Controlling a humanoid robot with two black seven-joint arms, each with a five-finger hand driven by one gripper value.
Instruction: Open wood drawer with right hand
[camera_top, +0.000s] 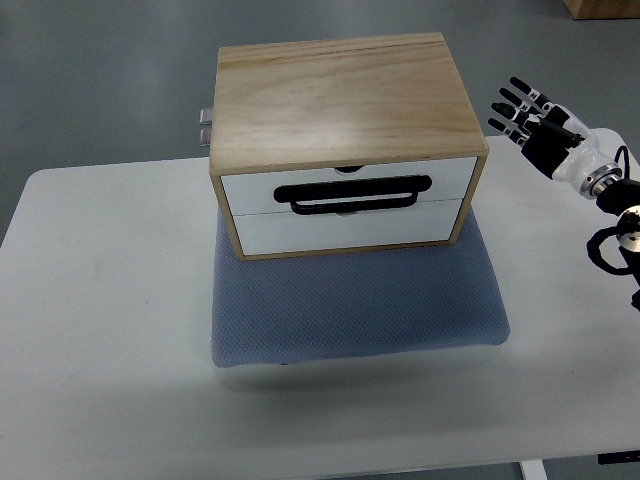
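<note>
A light wooden drawer box (340, 100) stands on a blue-grey mat (350, 300) at the middle of the white table. Its front shows two white drawer faces, both closed, with a black bar handle (355, 194) across the seam between them. My right hand (520, 112) hovers to the right of the box, lower than its top edge and a short gap away from it. The black fingers (508, 100) are spread and hold nothing. The forearm runs off the right edge.
The white table (100, 300) extends left and in front of the mat. A small metal fitting (204, 128) sticks out at the box's back left. Grey floor lies beyond the table, with a cardboard box corner (600, 8) at the top right.
</note>
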